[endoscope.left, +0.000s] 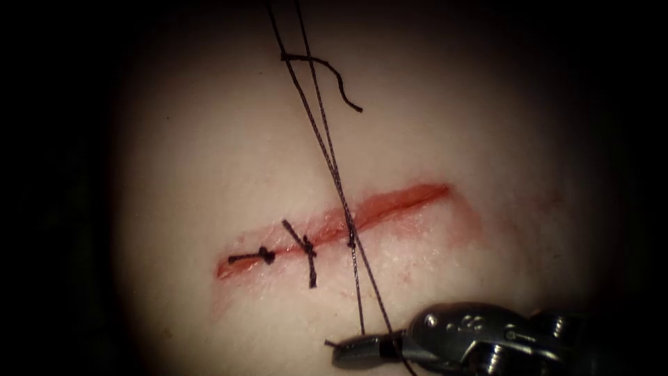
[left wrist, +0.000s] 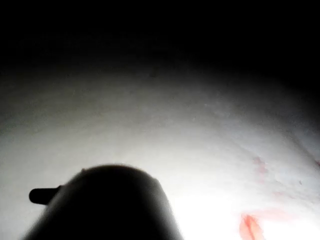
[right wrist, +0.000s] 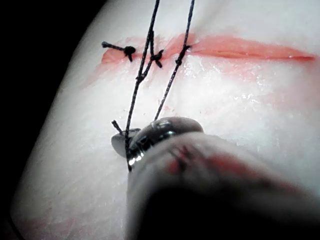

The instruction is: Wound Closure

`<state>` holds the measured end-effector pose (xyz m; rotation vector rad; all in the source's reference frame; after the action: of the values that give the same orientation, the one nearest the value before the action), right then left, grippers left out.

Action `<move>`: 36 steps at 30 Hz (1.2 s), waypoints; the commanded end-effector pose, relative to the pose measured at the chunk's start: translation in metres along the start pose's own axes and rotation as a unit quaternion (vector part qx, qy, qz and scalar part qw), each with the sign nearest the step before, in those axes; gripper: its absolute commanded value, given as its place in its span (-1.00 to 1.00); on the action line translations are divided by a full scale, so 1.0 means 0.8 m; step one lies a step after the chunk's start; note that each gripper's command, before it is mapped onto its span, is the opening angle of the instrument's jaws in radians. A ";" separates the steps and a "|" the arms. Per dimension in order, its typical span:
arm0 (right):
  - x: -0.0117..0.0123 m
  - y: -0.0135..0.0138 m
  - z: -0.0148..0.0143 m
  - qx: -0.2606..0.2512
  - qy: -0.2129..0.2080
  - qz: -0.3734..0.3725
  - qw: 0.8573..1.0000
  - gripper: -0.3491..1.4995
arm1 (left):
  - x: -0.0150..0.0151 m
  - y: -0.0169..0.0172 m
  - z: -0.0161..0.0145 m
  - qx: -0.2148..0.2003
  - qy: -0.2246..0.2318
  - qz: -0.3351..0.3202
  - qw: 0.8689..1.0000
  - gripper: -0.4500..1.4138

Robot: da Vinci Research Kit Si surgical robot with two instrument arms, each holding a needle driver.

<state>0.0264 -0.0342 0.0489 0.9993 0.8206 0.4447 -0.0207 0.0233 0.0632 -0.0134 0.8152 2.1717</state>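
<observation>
The cut [endoscope.left: 410, 198] runs slantwise across the pale tissue [endoscope.left: 209, 139]. My right tool [endoscope.left: 351, 348] lies below the cut with its jaws shut on the thread [endoscope.left: 327, 150]. Two strands rise from those jaws, cross at a stitch [endoscope.left: 351, 240] in the middle of the cut and go on up out of the picture. A short loose piece of thread lies on the tissue behind the strands. The right wrist view gives the same jaws [right wrist: 122, 140] holding the thread [right wrist: 172, 75] before the cut [right wrist: 240, 47]. In the left wrist view my left tool [left wrist: 107, 205] is a dark blurred mass over the tissue.
Two tied stitches [endoscope.left: 264, 255] [endoscope.left: 307, 247] with short cut ends close the left part of the cut. Red fluid [endoscope.left: 376, 209] lines its gaping right part. A red smear [left wrist: 249, 226] marks the tissue in the left wrist view.
</observation>
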 end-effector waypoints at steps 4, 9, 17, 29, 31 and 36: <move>0.0001 0.0001 0.0011 0.001 -0.002 0.003 1.000 -1.00 | 0.0006 0.0006 0.0005 0.000 0.000 -0.001 1.000 -1.00; -0.0001 0.0001 0.0012 0.002 -0.005 0.004 1.000 -1.00 | 0.0006 0.0006 0.0005 -0.001 0.003 -0.005 1.000 -1.00; 0.0022 0.0009 0.0001 -0.011 0.043 -0.009 0.999 -1.00 | -0.0008 0.0027 0.0005 -0.132 -0.005 -0.049 0.990 -1.00; 0.0063 0.0022 -0.0079 -0.065 0.133 -0.035 0.988 0.65 | -0.0105 0.0037 -0.0128 -0.525 -0.111 -0.107 0.837 -1.00; 0.0066 0.0020 -0.0090 -0.069 0.138 -0.034 0.987 0.69 | -0.0119 0.0036 -0.0154 -0.539 -0.124 -0.107 0.826 -1.00; 0.0093 0.0014 -0.0139 -0.093 0.172 -0.034 0.980 0.65 | -0.0147 0.0055 -0.0213 -0.580 -0.139 -0.135 0.791 -1.00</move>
<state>0.0218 -0.0233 0.0439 0.7392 1.0936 0.6191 -0.0194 0.0037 0.0548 -0.3886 -0.7356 1.9901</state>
